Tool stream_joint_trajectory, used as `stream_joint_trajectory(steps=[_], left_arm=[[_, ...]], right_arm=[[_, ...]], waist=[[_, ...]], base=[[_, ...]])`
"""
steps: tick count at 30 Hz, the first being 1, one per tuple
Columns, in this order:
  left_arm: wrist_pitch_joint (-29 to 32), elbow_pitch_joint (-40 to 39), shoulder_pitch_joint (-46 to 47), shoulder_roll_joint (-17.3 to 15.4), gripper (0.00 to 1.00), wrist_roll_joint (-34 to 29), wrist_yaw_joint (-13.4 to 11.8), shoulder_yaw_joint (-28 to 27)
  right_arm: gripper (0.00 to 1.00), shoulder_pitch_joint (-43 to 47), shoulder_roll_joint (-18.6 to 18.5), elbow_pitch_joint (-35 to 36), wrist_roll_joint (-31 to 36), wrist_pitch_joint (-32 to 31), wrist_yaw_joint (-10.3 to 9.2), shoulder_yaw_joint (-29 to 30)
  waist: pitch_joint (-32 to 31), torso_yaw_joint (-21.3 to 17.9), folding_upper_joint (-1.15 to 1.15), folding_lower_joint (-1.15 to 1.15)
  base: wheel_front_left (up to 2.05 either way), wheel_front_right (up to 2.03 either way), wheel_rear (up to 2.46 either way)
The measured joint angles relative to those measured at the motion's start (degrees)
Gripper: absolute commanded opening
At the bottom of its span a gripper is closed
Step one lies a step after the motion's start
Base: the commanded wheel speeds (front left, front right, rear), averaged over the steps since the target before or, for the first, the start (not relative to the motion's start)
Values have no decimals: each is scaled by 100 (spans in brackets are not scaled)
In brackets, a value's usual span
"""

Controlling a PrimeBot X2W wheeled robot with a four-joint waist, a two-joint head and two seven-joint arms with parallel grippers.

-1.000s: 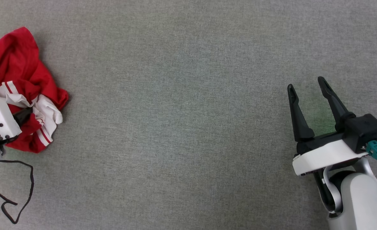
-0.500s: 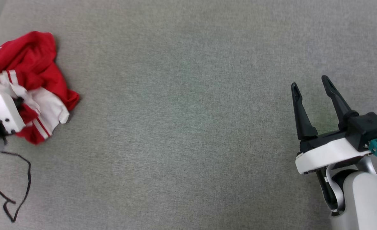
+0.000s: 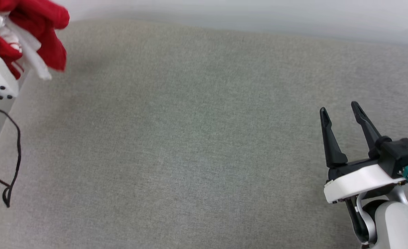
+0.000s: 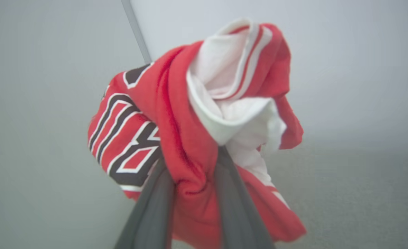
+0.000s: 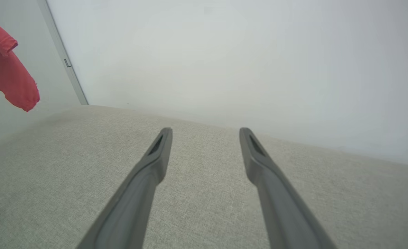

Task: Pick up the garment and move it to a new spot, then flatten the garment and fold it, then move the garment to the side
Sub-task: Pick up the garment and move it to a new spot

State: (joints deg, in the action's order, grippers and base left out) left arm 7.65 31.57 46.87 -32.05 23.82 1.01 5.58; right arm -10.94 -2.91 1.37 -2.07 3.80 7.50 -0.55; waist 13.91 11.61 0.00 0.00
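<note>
Item 1: garment, bunched, hanging above the bench at 10 o'clock in the head view, pinched in the left gripper. Right gripper: spread wide, empty, at 4 o'clock, well apart. Left arm lifts.

Inspection finds one printed marking: block characters in black with a white outline, on the red fabric of the garment, seen in the left wrist view. The print wraps around a fold, so only curved and angled pieces of the strokes show (possibly a numeral, not confirmable). No complete letter or number can be read. The head and right wrist views give no legible marking.
</note>
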Motion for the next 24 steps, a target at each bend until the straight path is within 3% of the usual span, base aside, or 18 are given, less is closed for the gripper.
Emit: stream_joint_trajectory(steps=[7,17,24], left_arm=[[-421,-408,-18,323,0,-2,-49,115],[-482,-1098,-428,1295,0,86,163,882],[-446,-1235,-1029,1760,0,227,299,1344]], right_arm=[[100,209,-1,27,-101,0,0,59],[100,513,-1,159,-211,-57,0,265],[100,618,-2,250,-294,-65,0,370]], waist=[[-299,-331,0,0],[-625,-1289,0,0],[-668,-1773,0,0]], base=[[0,0,0],[0,0,0],[0,0,0]])
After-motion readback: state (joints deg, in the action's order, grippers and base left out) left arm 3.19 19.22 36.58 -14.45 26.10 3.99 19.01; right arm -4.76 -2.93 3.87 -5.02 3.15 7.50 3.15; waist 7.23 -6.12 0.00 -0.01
